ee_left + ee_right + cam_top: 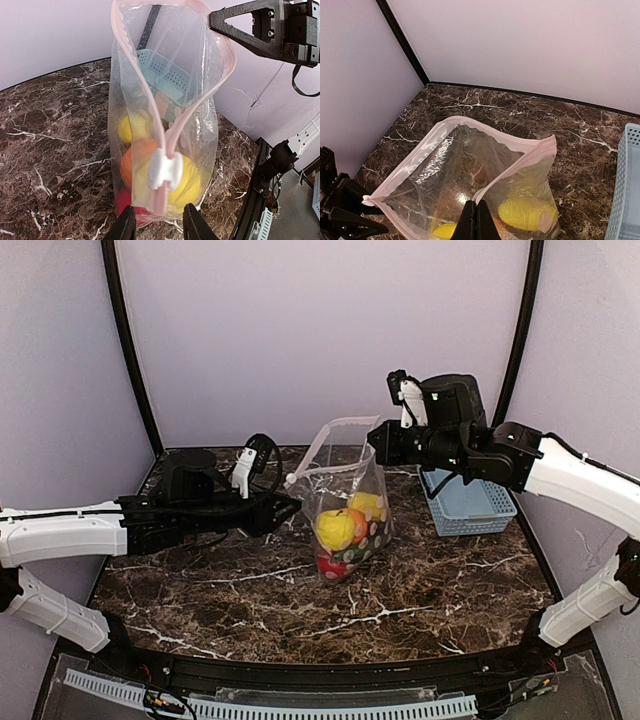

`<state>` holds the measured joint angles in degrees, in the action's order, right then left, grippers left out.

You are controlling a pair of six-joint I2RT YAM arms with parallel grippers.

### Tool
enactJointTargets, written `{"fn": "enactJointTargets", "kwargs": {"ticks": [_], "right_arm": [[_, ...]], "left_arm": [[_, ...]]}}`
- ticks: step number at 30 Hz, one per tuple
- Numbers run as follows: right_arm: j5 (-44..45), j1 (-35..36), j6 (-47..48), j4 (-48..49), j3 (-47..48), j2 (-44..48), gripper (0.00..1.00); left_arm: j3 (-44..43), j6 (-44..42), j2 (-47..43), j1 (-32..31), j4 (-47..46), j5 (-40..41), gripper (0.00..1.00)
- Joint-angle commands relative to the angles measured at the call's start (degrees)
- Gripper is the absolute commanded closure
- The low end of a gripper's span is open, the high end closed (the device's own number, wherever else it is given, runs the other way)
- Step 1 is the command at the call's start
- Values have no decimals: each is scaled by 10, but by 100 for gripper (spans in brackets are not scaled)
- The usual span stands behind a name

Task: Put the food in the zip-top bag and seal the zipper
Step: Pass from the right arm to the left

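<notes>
Clear floppy plastic zip-top bag (345, 495) stands bottom-down at mid-table, long axis near vertical with a slight lean, mouth up. Loading looks done: the small toy fruits (345, 535) (yellow, orange, red, a bit of green) sit piled in the lower half, and every fruit in view is inside the bag. Sealing is not started: the whitish-pink zipper strip (410, 162) gapes as a wide loop. Its two sides meet only at the white plastic slider (165, 170), parked at the low end of the mouth. The mouth line slopes up from that end to the high corner on the right. Left gripper (159, 217) sits right at the slider end, fingers apart with the strip's tail hanging between them; no pinch is evident in the wrist view. Right gripper (476, 206) has its fingers together, clamped on one side of the zipper strip near the high end of the rim, and it holds the bag upright. Remaining work, as a judgement: take the slider and run it along the strip to the far end. Light-blue slatted basket (470, 505) sits on the right of the dark marbled table (200, 590), near the bag but not touching it in the top view.
</notes>
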<state>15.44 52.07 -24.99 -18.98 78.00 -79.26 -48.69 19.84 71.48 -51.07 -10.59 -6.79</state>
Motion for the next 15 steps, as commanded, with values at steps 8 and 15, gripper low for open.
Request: {"fn": "enactJointTargets", "kwargs": {"ticks": [8,15], "right_arm": [[-1,0,-2,19,15,8,100],[3,0,-1,15,15,11,100]], "left_arm": [[10,17,-1,-1,-40,0,67],[11,14,-2,2,-71,-11,83]]}}
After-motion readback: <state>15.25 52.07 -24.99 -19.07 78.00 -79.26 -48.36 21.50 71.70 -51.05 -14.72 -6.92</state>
